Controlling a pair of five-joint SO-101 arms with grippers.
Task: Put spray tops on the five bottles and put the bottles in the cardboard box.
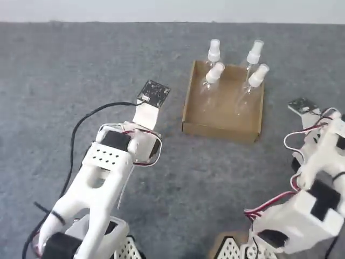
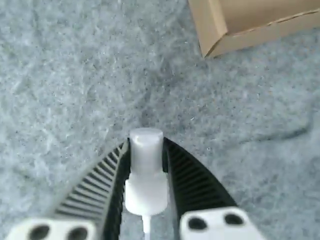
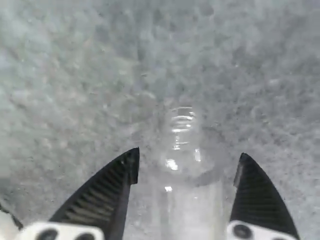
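Note:
A white spray top sits between the black fingers of my left gripper, which is shut on it above the grey carpet. My right gripper is open, its fingers standing on either side of a clear uncapped bottle without touching it. The cardboard box lies at the middle back of the table, with several clear bottles topped by white sprayers upright in it. The left arm stands just left of the box and the right arm near its right side.
A corner of the box lies just ahead of the left gripper. Grey carpet covers the table, with free room at the left and between the arms. A black cable trails beside the left arm.

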